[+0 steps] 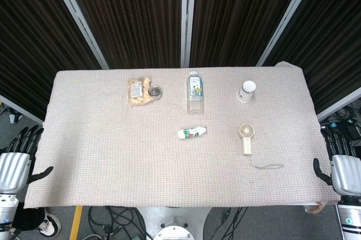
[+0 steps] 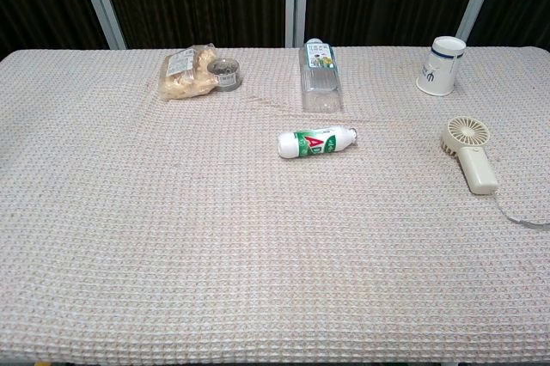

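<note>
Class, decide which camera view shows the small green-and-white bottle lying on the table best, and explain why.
The chest view: the small bottle lies near mid-frame, large enough to show its green label and white cap. The head view shows it from above, smaller, label detail hard to make out.

Hands: two, left hand (image 1: 16,164) and right hand (image 1: 343,169), one off each end of the desk (image 1: 101,155)
Bottles: two, clear water bottle (image 1: 194,92), small green-label bottle (image 1: 192,133)
Snack bags: one (image 1: 139,92)
Small tins: one (image 1: 155,90)
Paper cups: one (image 1: 246,91)
Handheld fans: one (image 1: 246,137)
</note>
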`<state>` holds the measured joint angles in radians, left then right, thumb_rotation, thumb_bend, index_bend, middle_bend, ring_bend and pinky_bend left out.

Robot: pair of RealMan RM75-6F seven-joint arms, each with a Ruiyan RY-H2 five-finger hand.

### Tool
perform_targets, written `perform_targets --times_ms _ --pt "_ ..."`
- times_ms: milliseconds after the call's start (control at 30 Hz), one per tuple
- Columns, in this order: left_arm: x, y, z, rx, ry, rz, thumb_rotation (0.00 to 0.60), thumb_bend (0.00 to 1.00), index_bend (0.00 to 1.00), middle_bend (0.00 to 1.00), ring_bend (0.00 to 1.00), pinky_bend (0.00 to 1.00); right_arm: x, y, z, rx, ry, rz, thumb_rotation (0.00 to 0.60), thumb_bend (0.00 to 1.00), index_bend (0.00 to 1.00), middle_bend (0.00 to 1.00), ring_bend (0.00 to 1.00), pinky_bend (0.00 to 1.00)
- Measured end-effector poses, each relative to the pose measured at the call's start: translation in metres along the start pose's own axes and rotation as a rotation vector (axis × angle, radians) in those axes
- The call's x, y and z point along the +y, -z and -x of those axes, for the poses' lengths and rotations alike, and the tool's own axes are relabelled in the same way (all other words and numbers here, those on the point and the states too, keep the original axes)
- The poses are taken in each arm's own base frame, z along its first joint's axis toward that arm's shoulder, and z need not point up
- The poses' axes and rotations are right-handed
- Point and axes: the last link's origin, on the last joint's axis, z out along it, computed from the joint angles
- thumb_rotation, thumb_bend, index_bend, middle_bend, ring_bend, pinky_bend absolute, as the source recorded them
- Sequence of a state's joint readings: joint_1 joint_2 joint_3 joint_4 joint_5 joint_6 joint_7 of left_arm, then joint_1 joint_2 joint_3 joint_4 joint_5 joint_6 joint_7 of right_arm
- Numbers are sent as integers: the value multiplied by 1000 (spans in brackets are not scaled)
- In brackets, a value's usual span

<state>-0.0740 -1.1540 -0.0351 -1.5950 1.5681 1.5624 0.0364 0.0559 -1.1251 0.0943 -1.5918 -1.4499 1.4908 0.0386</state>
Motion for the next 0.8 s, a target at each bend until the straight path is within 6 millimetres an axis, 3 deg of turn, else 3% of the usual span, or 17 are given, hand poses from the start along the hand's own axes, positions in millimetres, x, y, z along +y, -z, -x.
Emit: perform_targets --times_ms 567,633,767,800 --pt "1 0 3 -13 3 2 600 20 62 42 0 183 -1 -2 3 -19 6 -2 600 414 0 0 0 0" --pt "1 0 4 -18 3 1 600 20 62 42 0 183 -1 -3 4 -25 8 -2 600 512 0 0 0 0" --pt "0 -2 3 -16 3 2 600 27 62 42 0 183 -3 -6 6 -31 20 -2 600 977 0 0 0 0" --pt "0 -2 3 -18 3 3 600 29 62 42 0 183 -3 -7 8 -34 29 -1 600 999 0 0 0 0"
